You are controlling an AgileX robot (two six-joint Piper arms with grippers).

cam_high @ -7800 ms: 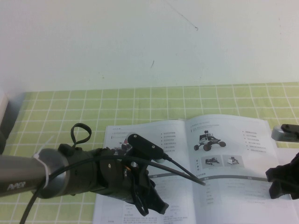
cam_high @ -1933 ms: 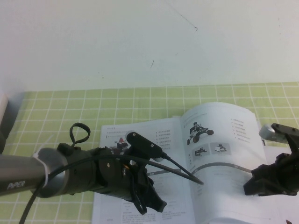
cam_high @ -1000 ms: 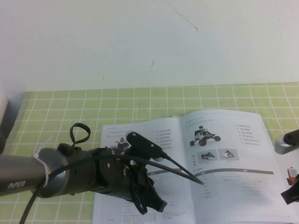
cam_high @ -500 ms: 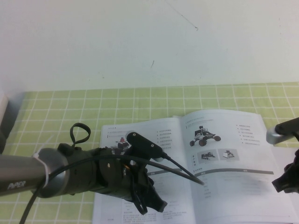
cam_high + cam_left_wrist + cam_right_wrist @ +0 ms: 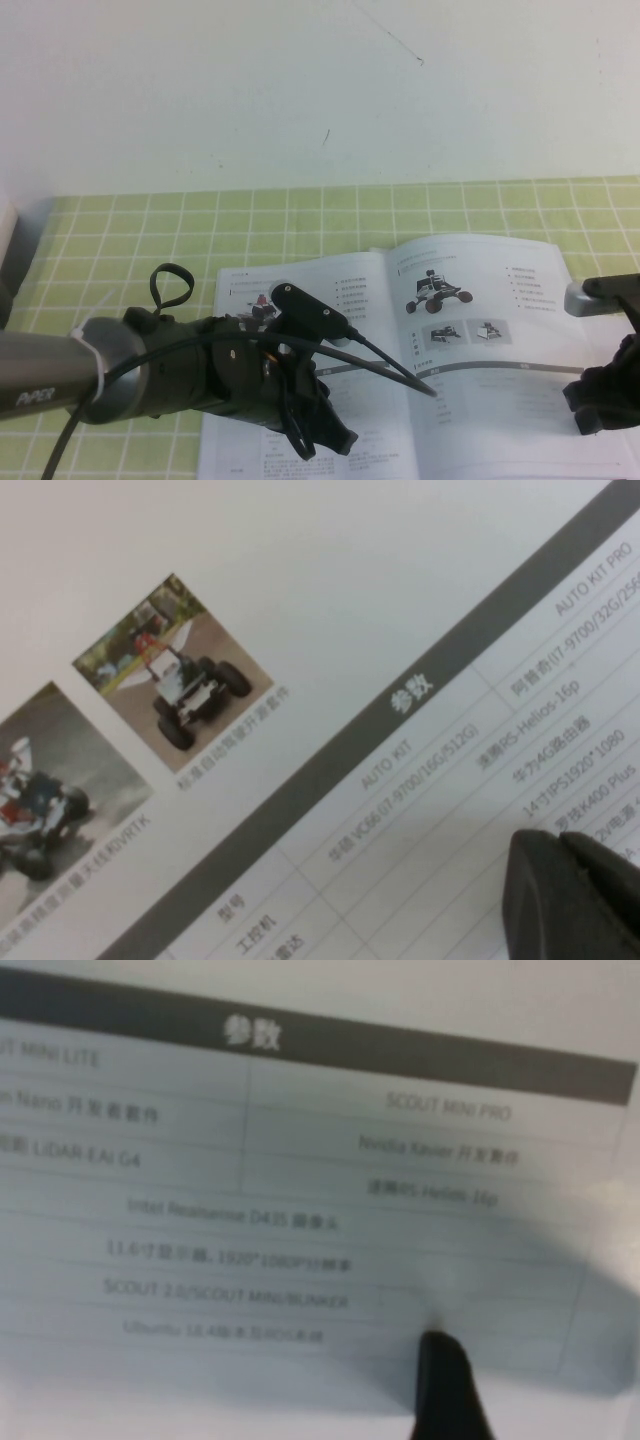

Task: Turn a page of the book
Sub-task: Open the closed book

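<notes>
The book (image 5: pixel 380 430) lies open on the checked mat. Its right-hand page (image 5: pixel 490 340), the one with the black-and-white rover, two small photos and a grey bar, lies flat. My right gripper (image 5: pixel 598 405) hovers at that page's outer edge. In the right wrist view a single dark finger (image 5: pixel 445 1385) stands alone just above the table rows (image 5: pixel 300 1220), so the jaws are apart with nothing between them. My left gripper (image 5: pixel 325 435) rests on the left-hand page. Its fingertips (image 5: pixel 565 880) are pressed together on the printed table.
A green-and-white checked mat (image 5: pixel 200 220) covers the table, with a white wall (image 5: pixel 300 80) behind it. A black cable (image 5: pixel 400 372) from the left wrist crosses the book's spine. A grey object (image 5: pixel 10 250) sits at the far left edge.
About two seconds ago the right page was lifted and bowed leftward; it then dropped flat while the right gripper drew off right. Since then that gripper has moved back over the page's edge. The left arm has not moved.
</notes>
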